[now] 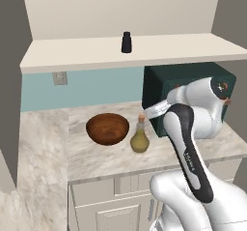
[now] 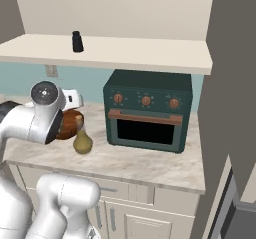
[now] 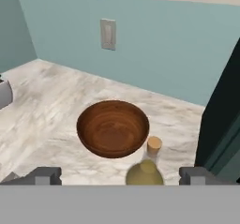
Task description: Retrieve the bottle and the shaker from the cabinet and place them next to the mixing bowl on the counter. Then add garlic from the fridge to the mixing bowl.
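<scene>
The gripper (image 3: 119, 175) was wide open, w/ nothing in it. Its two dark tips sat far apart at the bottom of the hand view, one on each side.

Right between the tips, a bit in front of the hand, stood the bottle (image 3: 145, 170). It was round & yellow-green w/ a cork top, standing straight up on the counter (image 3: 51, 101). The tips were not touching it. In the left base view the bottle (image 1: 139, 138) stood just beside the bowl, on the oven side.

Next out from the hand was the mixing bowl (image 3: 113, 128). It was brown wood, round, sitting the right way up. Nothing was inside it. It was just past the bottle & a little to the hand's left. In the right base view the arm hid part of the bowl (image 2: 74, 120).

On the hand's right stood the dark green oven (image 2: 147, 109), w/ three knobs & a dark glass door. It was near the bottle but not touching.

Farther off was the blue wall w/ a wall plug plate (image 3: 108, 33).

Way up above the hand was the open shelf (image 1: 87, 53). The shaker (image 1: 126, 42) stood on it, small & dark, straight up, well apart from the hand & from the bowl.
</scene>
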